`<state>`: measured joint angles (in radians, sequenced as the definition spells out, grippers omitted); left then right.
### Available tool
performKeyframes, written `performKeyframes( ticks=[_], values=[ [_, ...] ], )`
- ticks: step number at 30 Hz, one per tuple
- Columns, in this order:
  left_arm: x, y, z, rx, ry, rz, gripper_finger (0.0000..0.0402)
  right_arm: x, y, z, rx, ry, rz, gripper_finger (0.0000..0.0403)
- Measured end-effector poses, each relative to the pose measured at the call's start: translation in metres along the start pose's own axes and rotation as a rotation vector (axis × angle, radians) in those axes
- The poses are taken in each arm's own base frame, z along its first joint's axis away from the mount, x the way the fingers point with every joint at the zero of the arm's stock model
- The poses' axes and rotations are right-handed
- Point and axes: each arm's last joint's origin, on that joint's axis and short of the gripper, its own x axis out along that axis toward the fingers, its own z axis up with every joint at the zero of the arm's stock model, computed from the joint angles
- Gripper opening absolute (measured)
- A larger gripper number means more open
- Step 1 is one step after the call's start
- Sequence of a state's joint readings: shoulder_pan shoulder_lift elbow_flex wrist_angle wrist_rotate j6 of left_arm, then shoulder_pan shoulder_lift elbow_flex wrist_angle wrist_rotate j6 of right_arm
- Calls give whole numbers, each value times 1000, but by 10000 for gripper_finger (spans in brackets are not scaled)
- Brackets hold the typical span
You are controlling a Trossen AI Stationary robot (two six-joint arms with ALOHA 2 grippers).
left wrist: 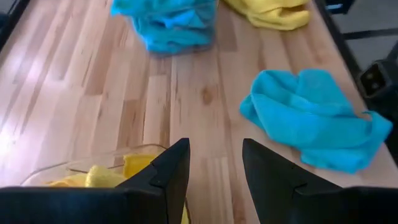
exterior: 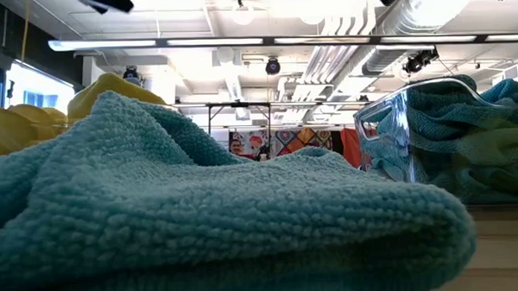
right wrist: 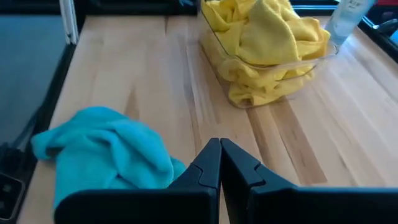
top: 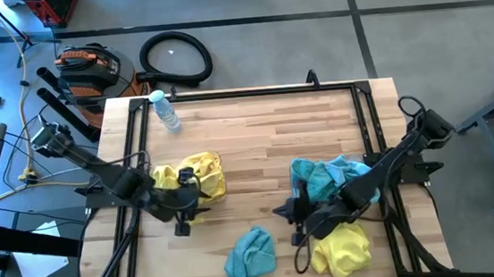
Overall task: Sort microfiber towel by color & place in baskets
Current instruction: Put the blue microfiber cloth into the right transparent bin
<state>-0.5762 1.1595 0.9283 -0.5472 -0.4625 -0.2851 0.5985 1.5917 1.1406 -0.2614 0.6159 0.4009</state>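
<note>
- Two clear bins sit on the wooden table (top: 256,138): the left bin (right wrist: 311,62) holds yellow cloths (top: 198,174), heaped above its rim, and the right bin (exterior: 388,132) holds teal cloths (top: 326,175), also heaped.
- One loose teal cloth (top: 250,253) lies crumpled on the bare wood near the front edge, between my two arms and apart from both bins.
- One loose yellow cloth (top: 342,249) lies on the table near the front edge, just in front of the teal bin, partly under my right arm.
- My left gripper (top: 183,223) hangs at the front edge of the yellow bin. Its fingers (left wrist: 171,171) stand partly apart with bare wood showing between them; nothing is held.
- My right gripper (right wrist: 219,165) sits in front of the teal bin, pointed toward the middle of the table. Its fingers are pressed together with nothing between them.
- In the right wrist view, the loose teal cloth lies on the wood near my closed fingertips; I cannot tell whether they touch it.
- One water bottle (top: 166,110) with a blue cap stands on the table behind the yellow bin, well apart from both grippers.
- The low view is largely filled by the loose teal cloth, close to the lens.
</note>
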Motion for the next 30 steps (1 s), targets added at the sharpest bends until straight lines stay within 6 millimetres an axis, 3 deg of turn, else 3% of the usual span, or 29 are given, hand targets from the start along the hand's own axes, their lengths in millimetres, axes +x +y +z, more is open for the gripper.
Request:
performKeyframes(
  ticks=[9, 15, 20, 25, 30],
  values=[
    [36, -19, -2, 72, 32, -13, 138, 44, 42, 36, -212, 253, -33, 0],
    [44, -22, -3, 123, 38, -1, 138, 58, 64, 62, -263, 338, -47, 3],
    [46, -19, -16, 144, 17, 0, 138, 68, 82, 78, -226, 368, 76, 41],
    [42, -5, -34, 140, -43, 6, 138, 86, 95, 70, -235, 438, 137, 106],
    [24, 16, -31, 113, -136, -2, 138, 104, 98, 49, -293, 516, 118, 166]
  ],
)
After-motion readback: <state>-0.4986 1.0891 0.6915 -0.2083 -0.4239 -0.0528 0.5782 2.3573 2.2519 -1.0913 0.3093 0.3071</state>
